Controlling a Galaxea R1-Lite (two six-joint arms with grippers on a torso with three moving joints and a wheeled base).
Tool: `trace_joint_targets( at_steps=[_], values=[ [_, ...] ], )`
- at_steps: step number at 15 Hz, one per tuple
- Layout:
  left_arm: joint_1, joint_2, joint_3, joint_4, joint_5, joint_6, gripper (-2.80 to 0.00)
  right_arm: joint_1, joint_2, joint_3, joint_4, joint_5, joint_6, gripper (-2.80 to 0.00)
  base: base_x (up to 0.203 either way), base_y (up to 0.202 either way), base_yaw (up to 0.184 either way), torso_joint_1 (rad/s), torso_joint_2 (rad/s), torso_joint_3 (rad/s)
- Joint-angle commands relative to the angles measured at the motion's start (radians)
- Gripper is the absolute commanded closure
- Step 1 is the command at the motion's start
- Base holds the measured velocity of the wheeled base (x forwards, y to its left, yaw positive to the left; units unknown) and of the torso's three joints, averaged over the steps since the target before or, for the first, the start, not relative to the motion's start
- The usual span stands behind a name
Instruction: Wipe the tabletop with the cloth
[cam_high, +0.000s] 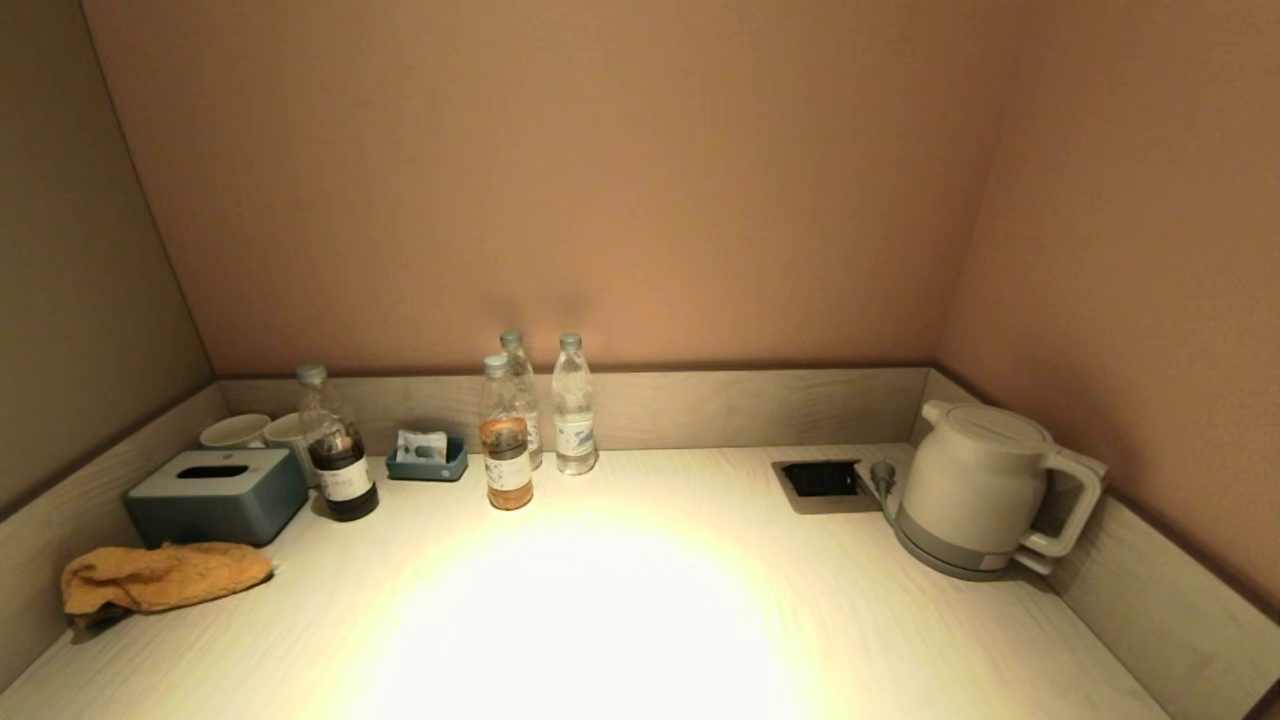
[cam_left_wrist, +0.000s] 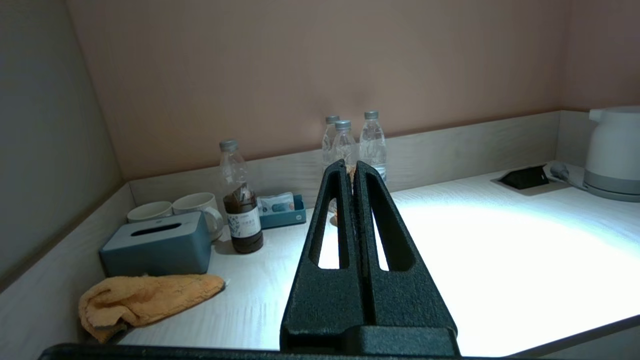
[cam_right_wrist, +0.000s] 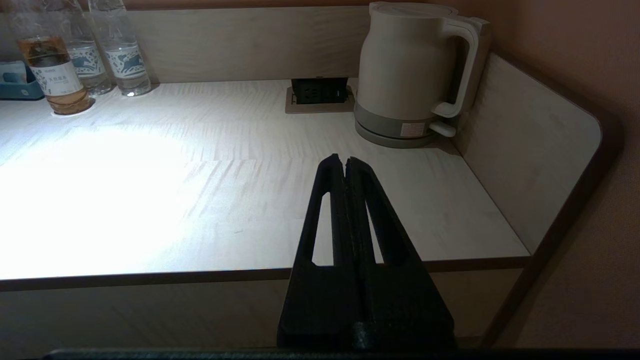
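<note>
Meanwhile both end effectors, left (cam_left_wrist: 352, 167) and right (cam_right_wrist: 344, 161), pressed together, hover off cloth (cam_high: 160, 578).

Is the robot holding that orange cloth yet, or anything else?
No, nothing is held. Both the left gripper and right gripper are shut and empty, away from the cloth, which lies crumpled on the tabletop by the tissue box.

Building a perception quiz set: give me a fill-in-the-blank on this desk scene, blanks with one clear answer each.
1. The orange cloth lies crumpled in front of the blue-grey ____ box.
2. The white kettle stands at the robot's ____ end of the tabletop.
3. The left gripper and the right gripper both have their fingers ____.
4. Two white ____ stand behind the tissue box.

Missing words: tissue; right; shut; cups
</note>
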Motion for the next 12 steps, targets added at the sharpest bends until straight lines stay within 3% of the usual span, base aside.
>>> trace_joint_targets(
  at_steps=[1,5,12],
  values=[
    [0.000,-0.001,-0.001,-0.002,0.001,0.000,0.00,0.000,0.001,0.000,0.000,0.000,0.000,0.00,0.000,0.000,0.000,0.000,0.00,0.000],
    [0.002,-0.001,0.008,0.060,0.194,0.009,0.00,0.000,0.001,0.000,0.000,0.000,0.000,0.00,0.000,0.000,0.000,0.000,0.00,0.000],
    [0.000,-0.001,0.023,0.066,0.267,0.036,0.00,0.000,0.001,0.000,0.000,0.000,0.002,0.00,0.000,0.000,0.000,0.000,0.00,0.000]
  ],
)
